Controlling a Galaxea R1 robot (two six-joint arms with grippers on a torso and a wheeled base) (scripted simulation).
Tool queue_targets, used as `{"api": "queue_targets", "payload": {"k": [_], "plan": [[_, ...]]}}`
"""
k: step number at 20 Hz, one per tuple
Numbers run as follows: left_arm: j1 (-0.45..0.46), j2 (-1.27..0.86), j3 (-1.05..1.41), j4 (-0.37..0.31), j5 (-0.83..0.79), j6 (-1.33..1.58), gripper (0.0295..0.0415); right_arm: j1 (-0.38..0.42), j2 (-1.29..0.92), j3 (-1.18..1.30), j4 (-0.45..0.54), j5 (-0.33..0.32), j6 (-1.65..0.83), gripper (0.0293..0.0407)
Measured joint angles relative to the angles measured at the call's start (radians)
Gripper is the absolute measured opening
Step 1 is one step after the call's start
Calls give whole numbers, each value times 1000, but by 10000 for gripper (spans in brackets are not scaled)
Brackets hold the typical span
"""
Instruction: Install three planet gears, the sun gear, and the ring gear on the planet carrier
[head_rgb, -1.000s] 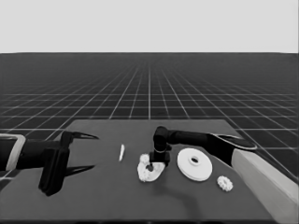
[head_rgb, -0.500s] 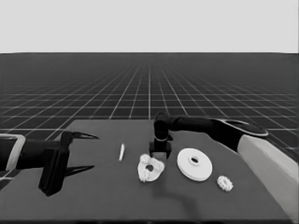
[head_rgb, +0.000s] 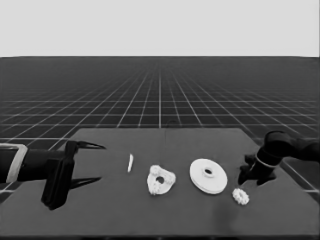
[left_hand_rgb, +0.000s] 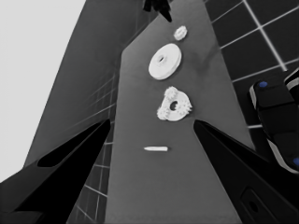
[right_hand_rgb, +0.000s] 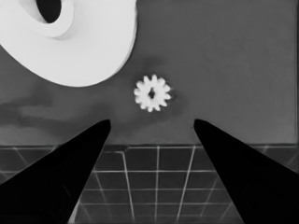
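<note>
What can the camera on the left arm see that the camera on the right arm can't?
Only the left wrist view shows the smaller round part with gears on it, the thin white piece, the left pincer open, and the far-off right arm's tip.

Only the right wrist view shows the right pincer, open above the table's edge.

Both show the larger round part and the loose gear beside it.

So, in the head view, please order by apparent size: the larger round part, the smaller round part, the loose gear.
1. Larger round part.
2. Smaller round part, gears on it.
3. Loose gear, clearly smallest though nearest the camera.
</note>
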Motion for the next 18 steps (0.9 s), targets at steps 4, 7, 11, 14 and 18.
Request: {"api": "queue_targets", "payload": {"k": [4,7,11,14,18], "plan": [[0,0,0,0,0,0,385,-213,59,-106,-159,143,-19,385],[0,0,0,0,0,0,385,-233,69,-125,-173,159,-22,385],[0,0,0,0,0,0,385,-237,71,-130,-176,163,-23,349],[0,0,0,0,0,0,385,-237,72,-130,-177,163,-23,309],[0,0,0,0,0,0,385,-237,72,-130,-177,163,-23,309]]}}
